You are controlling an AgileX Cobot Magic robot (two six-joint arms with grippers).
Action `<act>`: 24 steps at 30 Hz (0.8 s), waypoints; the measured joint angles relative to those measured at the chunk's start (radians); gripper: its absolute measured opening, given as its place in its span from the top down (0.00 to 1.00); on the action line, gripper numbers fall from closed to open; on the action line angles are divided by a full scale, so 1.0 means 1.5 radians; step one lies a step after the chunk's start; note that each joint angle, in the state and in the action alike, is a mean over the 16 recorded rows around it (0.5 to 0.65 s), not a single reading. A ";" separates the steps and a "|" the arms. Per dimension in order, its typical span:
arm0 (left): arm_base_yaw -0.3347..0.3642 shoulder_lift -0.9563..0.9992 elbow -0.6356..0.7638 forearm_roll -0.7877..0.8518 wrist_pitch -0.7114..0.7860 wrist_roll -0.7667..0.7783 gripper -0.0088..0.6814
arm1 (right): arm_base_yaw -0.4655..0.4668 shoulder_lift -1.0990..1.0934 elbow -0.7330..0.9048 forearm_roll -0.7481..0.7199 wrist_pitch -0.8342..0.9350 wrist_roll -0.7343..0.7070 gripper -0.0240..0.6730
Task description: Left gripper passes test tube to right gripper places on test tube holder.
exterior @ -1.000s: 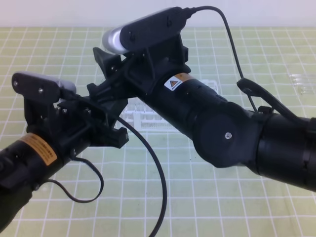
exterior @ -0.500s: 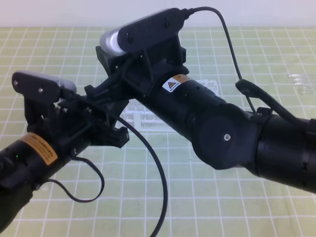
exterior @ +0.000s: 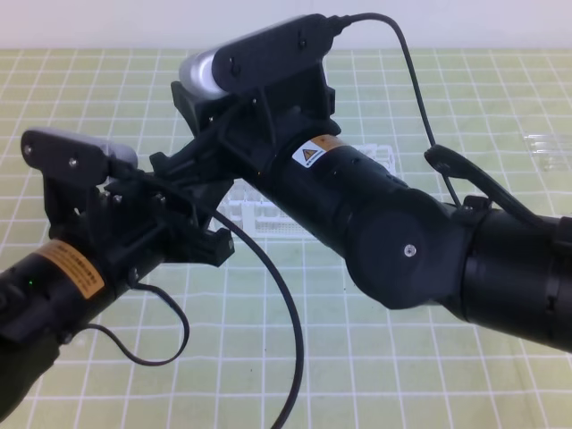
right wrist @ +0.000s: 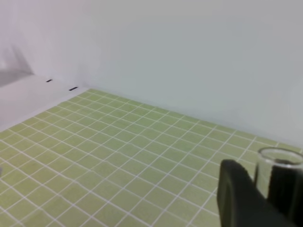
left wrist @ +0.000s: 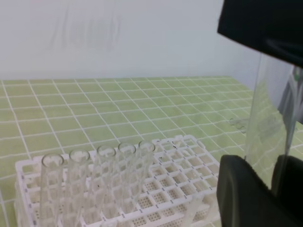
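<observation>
Left gripper (exterior: 183, 228) and right gripper (exterior: 192, 156) meet just left of centre, black fingers crowded together, so jaw state can't be read from here. The right arm's bulky black body w/ its warning-triangle label (exterior: 310, 155) crosses diagonally from lower right and hides most of the test tube holder (exterior: 259, 214) (only a white lattice strip shows below the arm, plus a corner near the label). A black cable (exterior: 277, 304) loops down over the green grid mat (exterior: 375, 357). Test tube discernible in the wrist views.
</observation>
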 joint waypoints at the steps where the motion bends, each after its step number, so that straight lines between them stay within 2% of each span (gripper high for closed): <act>1: 0.000 0.000 0.000 0.000 0.000 0.000 0.89 | 0.000 0.000 0.000 0.000 0.000 0.000 0.82; 9: 0.000 0.001 0.000 0.000 -0.007 0.000 0.82 | 0.000 0.000 0.000 -0.001 -0.003 0.000 0.82; 24: 0.000 -0.001 0.000 -0.001 -0.027 0.000 0.44 | -0.003 0.000 0.000 0.000 -0.019 -0.011 0.83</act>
